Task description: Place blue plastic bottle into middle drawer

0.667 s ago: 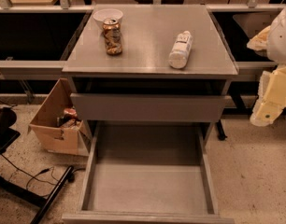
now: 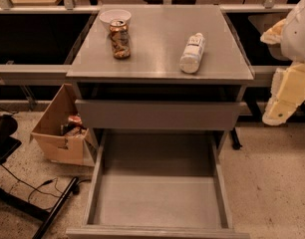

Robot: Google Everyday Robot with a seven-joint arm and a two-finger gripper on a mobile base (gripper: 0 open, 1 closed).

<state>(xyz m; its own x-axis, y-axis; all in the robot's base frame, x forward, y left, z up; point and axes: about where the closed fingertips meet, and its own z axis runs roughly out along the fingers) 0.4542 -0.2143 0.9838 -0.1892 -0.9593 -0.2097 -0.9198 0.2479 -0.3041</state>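
Note:
The blue plastic bottle, clear-whitish with a white cap and a printed label, lies on its side on the right half of the grey cabinet top. The middle drawer is pulled far out at the bottom of the view, showing a bare flat floor and low side walls. Above it sits a drawer showing only a plain grey front panel. My gripper, cream-coloured, hangs at the right edge of the view, beside the cabinet and above the level of its top, well apart from the bottle and holding nothing visible.
A brownish can stands on the left of the cabinet top with a white bowl behind it. A cardboard box with items sits on the floor to the left. A dark chair base and cables lie at the lower left.

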